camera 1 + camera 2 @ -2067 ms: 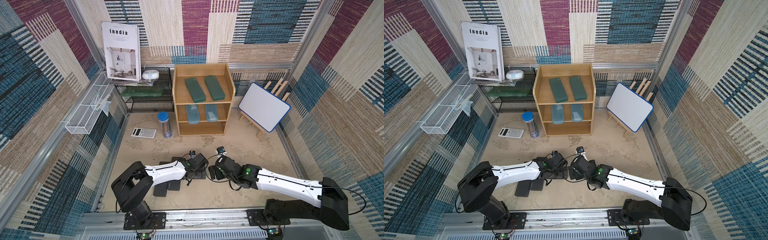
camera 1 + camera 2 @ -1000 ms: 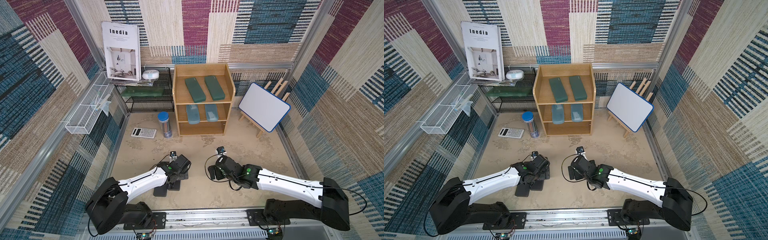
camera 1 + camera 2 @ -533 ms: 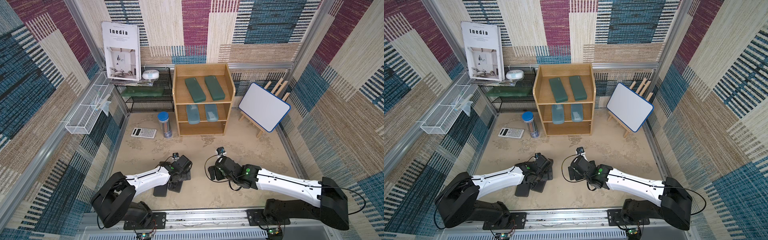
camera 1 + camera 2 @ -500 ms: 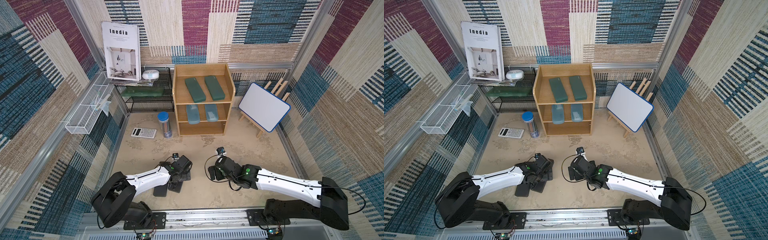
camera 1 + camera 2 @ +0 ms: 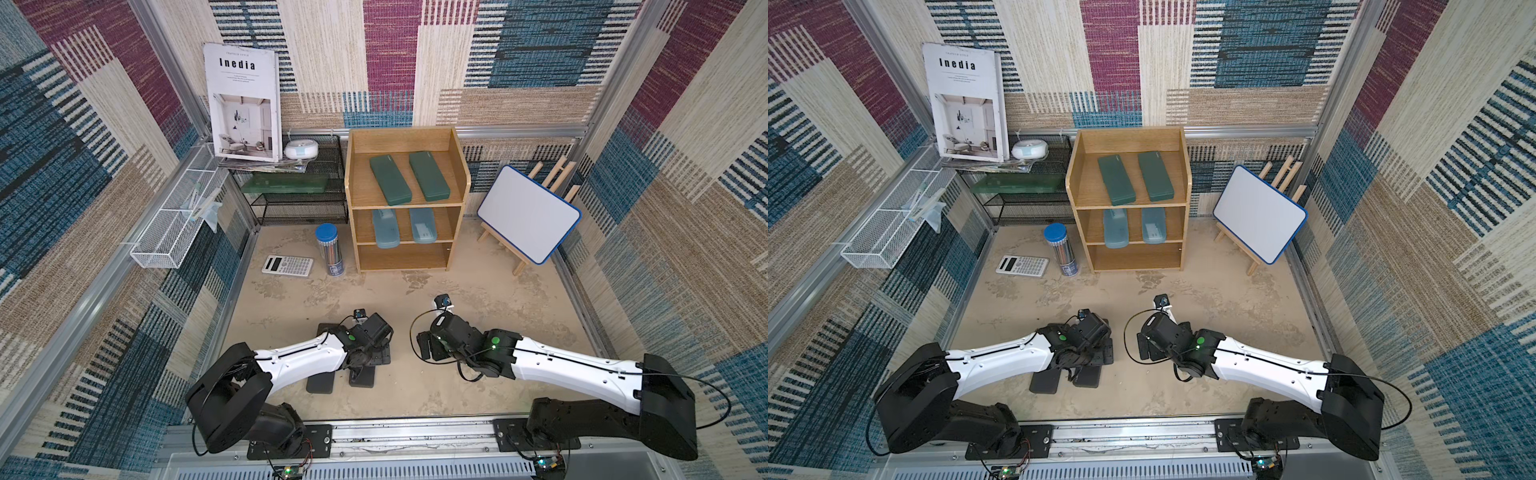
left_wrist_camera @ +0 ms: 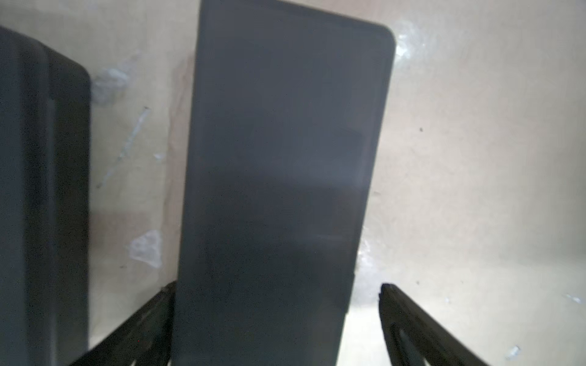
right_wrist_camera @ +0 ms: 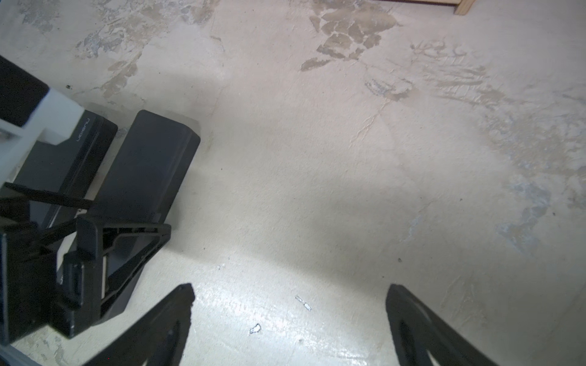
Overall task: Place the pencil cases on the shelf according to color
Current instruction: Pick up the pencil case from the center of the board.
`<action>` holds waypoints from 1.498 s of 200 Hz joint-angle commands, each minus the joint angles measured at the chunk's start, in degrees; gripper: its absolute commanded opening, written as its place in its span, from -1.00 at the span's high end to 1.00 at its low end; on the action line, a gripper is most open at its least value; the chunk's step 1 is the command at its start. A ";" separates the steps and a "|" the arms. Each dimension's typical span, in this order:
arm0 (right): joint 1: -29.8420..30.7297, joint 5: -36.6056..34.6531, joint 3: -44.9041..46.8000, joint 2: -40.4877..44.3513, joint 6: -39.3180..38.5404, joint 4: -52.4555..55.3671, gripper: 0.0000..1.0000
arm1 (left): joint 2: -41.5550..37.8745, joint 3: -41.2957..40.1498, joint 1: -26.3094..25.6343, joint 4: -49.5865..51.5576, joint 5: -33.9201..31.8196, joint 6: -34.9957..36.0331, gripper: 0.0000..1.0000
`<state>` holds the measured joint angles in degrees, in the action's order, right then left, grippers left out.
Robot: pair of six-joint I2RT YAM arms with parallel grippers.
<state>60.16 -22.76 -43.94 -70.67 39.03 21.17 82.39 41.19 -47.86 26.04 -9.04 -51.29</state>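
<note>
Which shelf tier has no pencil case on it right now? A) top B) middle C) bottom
C: the bottom tier of the wooden shelf shows nothing in it. The two dark green pencil cases lie on the top tier, and the two light blue pencil cases lie on the middle one.

Shelf (image 5: 352, 232) holds green cases (image 5: 390, 180) above blue cases (image 5: 385, 229) — black cases (image 5: 320, 380) lie on floor (image 5: 478, 291).

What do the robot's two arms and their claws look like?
The left arm and right arm are white shells with bulky black joints, a green light near each wrist and looping black cables. The left gripper and right gripper are black, two-fingered.
</note>
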 commanded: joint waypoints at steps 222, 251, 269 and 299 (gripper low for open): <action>12.94 7.50 -15.58 -23.89 21.64 4.60 -0.99 | -33.77 -1.61 23.01 19.61 -6.05 12.26 -0.98; 13.66 7.90 -17.57 -28.50 23.06 8.25 -0.99 | -34.42 -3.10 25.22 18.13 -3.64 11.63 -0.99; 13.97 8.28 -17.90 -30.05 23.16 8.62 -0.99 | -33.97 -3.58 26.29 17.30 -2.39 11.89 -0.99; 14.22 8.76 -19.76 -33.78 22.63 8.54 -0.99 | -34.05 -3.84 27.26 16.44 -1.64 12.09 -0.98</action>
<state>74.17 -14.33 -62.41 -102.37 61.39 27.90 48.45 37.39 -21.21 43.92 -11.94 -39.90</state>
